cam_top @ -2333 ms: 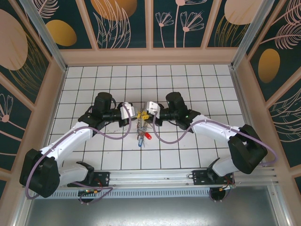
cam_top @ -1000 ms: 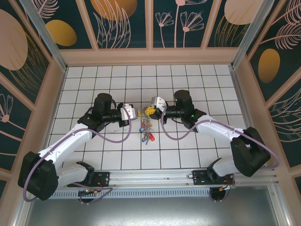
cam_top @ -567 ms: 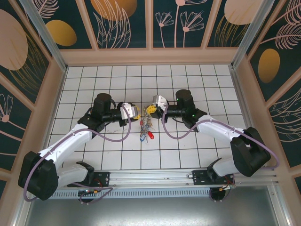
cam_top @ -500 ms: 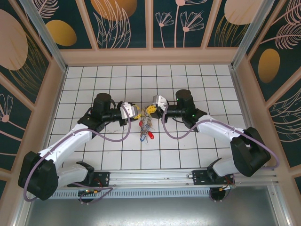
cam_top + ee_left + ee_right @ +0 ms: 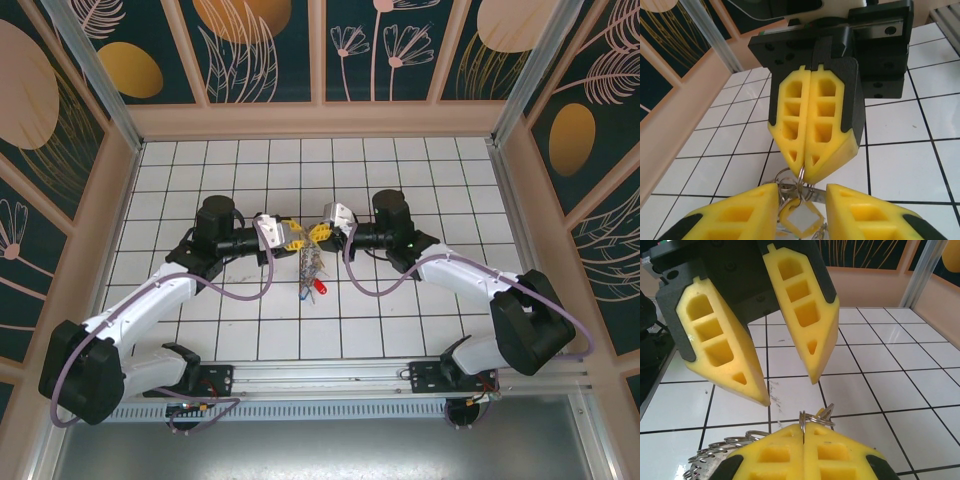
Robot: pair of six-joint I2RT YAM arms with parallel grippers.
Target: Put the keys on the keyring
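Observation:
The keys hang in a bunch between the two grippers, with a red head and a blue one lowest. My right gripper is shut on a thin silver split ring at the top of the bunch; a key tip and more small rings sit beside it. My left gripper is open, its fingers either side of the rings and a yellow tag, facing the right gripper tip to tip. I cannot make out a wide flat keyring.
The white tiled table lies under the bunch, inside low wooden walls. Both arms reach in toward the middle, with purple cables looping beside them. Open tiles lie behind and in front of the grippers.
The bunch is now held by the right gripper. The left gripper has opened and moved up a little.

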